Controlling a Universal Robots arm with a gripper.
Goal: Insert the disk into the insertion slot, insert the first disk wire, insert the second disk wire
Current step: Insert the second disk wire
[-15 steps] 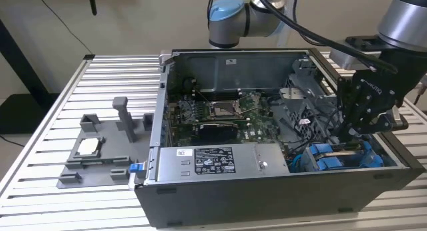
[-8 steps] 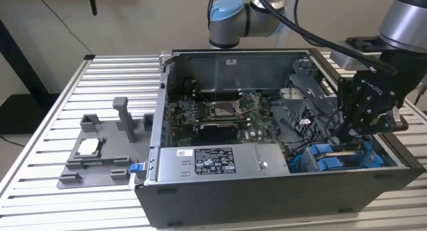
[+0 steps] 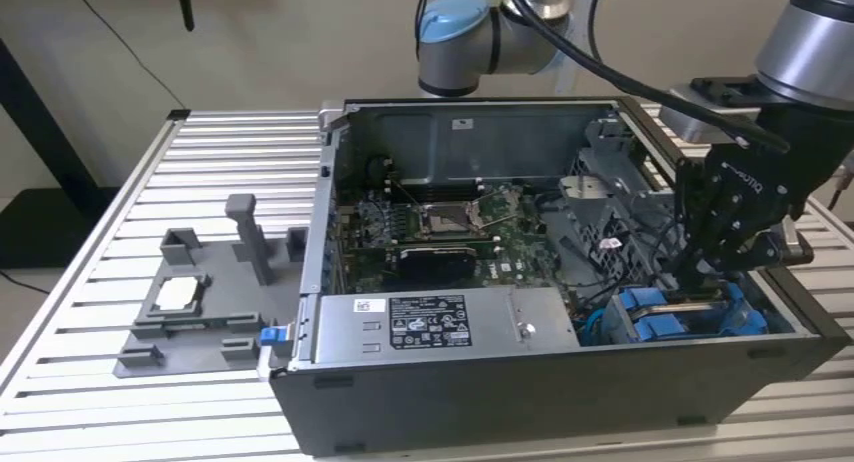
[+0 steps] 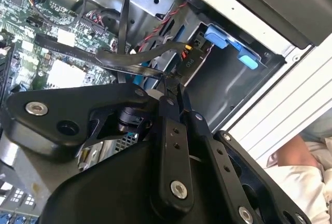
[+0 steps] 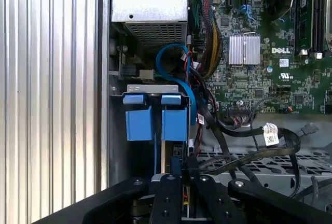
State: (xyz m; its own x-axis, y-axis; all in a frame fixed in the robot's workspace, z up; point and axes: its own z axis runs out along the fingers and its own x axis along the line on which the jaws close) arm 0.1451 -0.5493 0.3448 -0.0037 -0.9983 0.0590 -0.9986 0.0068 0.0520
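The insertion slot is the grey bay in the case's corner nearest the exterior view's right. In it I see the disk's blue carrier tabs, also clear in the first wrist view as blue carrier tabs. The disk's silver body is hidden inside. My gripper hangs directly over this bay. In both wrist views its fingers lie pressed together. A flat black disk wire runs from the motherboard to the tips of my gripper, and its end looks pinched there. In the first wrist view my gripper sits just beside the blue tabs.
The open computer case lies on a slatted metal table. A grey power supply box fills the case's front. Loose black cables lie beside the bay. A grey fixture stands outside, to the exterior view's left. A person's sleeve is nearby.
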